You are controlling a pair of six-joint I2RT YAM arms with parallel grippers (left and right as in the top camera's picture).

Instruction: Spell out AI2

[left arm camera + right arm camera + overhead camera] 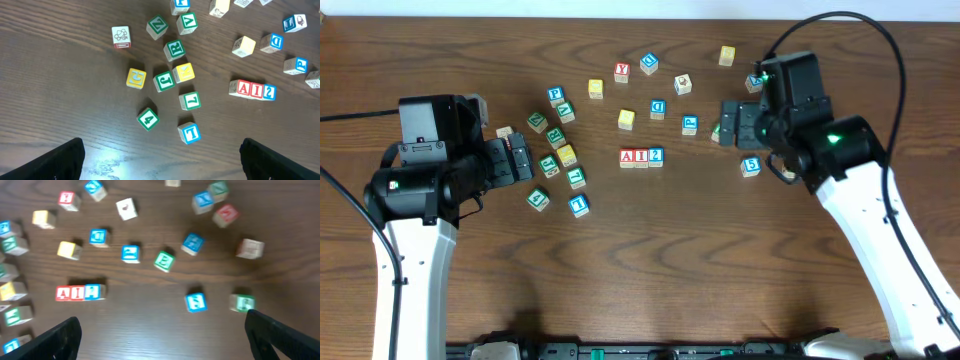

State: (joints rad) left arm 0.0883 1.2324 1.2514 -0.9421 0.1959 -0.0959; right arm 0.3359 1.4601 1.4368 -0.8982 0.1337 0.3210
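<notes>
Row (641, 156) of A, I, 2 apparently finished, at middle of bench (650, 270).
Long axis left-to-right, blocks touching; between left gripper (528, 160) and right gripper (723, 123) (right slightly nearer), both spread wide, holding nothing.

Loose letter blocks (565, 155) lie scattered over the brown wooden table (650, 260)

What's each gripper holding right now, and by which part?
Nothing. The left gripper and right gripper are both open and empty; the A-I-2 row sits free on the table.
</notes>
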